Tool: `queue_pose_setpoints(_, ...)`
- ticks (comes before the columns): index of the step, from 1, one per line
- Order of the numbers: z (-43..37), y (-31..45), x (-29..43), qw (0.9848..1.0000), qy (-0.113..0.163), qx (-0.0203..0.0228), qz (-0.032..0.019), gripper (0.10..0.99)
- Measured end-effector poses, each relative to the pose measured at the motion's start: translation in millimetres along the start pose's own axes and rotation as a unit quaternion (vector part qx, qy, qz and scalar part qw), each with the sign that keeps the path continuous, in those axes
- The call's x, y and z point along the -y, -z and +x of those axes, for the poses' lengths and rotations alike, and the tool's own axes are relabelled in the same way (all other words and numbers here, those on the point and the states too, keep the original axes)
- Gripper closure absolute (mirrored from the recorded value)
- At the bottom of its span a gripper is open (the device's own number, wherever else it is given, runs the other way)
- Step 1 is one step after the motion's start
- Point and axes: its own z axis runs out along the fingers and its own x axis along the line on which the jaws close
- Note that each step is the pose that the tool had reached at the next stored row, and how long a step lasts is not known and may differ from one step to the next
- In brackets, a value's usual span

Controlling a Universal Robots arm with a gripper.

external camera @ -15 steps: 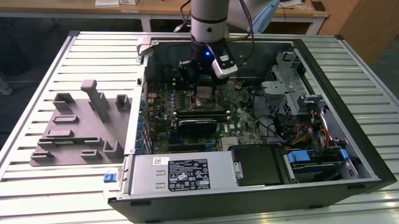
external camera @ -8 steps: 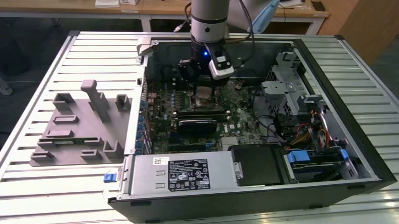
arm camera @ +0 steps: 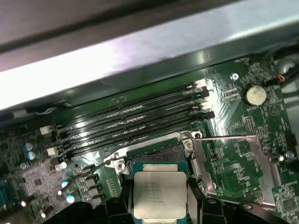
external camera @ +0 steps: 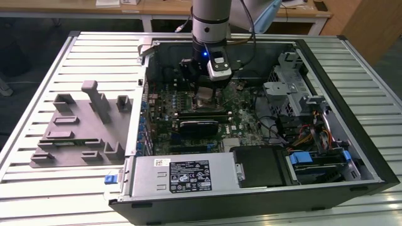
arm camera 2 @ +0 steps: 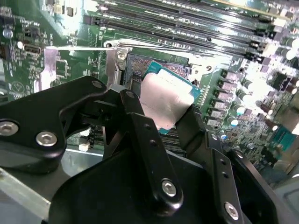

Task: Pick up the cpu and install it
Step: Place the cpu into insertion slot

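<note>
Arm [external camera: 210, 19] hangs straight down, wrist vertical, gripper [external camera: 204, 92] pointing downward. In the second wrist view the black jaws sit closed on opposite edges of the cpu [arm camera 2: 166, 100], and the grip looks firm.

cpu [arm camera 2: 163, 100] silver-grey top, teal rim; motherboard [arm camera: 224, 98] green; memory slots [arm camera: 131, 123] black; fixture tray [external camera: 69, 136] grey; table [external camera: 50, 197] pale, slatted

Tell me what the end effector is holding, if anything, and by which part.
The end effector holds the flat square silver-topped cpu, clamped by two opposite side edges, above the open socket.
</note>
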Motion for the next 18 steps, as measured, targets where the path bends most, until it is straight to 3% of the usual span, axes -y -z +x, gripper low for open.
queue_pose_setpoints(4,0.0,-0.1,0.0,0.9995,-0.030,-0.0015,0.0007,0.541)
queue_pose_setpoints(9,0.0,-0.3,0.0,0.9977,-0.067,-0.0034,0.0016,0.541)
queue_pose_setpoints(18,0.0,-0.5,0.0,0.9917,-0.129,-0.0065,0.0030,0.541)
